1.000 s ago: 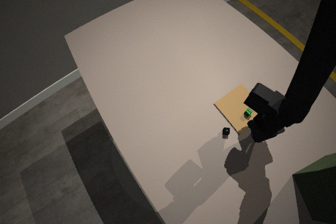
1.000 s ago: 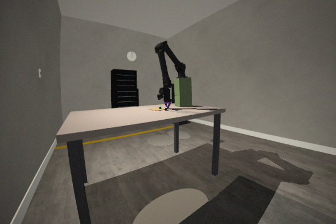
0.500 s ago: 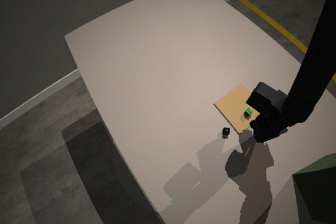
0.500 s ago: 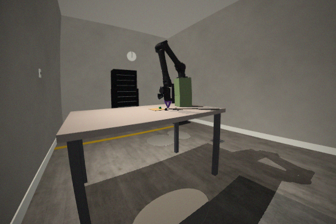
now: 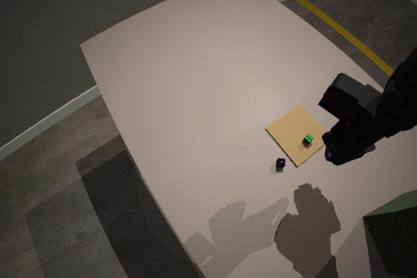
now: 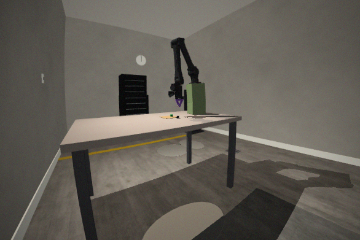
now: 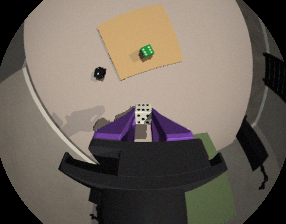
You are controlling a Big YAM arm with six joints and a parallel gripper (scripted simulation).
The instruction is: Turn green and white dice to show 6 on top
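Observation:
My gripper (image 6: 179, 105) (image 7: 143, 112) is shut on the white die (image 7: 143, 107), held between the purple fingertips well above the table, on the near side of the mat in the wrist view. The die's far face in that view shows six pips; another pipped face points toward the palm. The green die (image 5: 308, 139) (image 6: 171, 115) (image 7: 147, 51) lies flat on the tan mat (image 5: 288, 125) (image 6: 164, 117) (image 7: 129, 32), six pips on top. The black die (image 5: 280, 163) (image 6: 178, 116) (image 7: 99, 73) lies on the table beside the mat; one pip shows. The arm hides the white die in the top view.
The green pedestal (image 5: 395, 228) (image 6: 196, 99) (image 7: 209, 200) bears the arm at the table's end. Shadows of the arm fall on the table (image 5: 185, 82) (image 6: 123, 124) near the black die. The mat lies flat.

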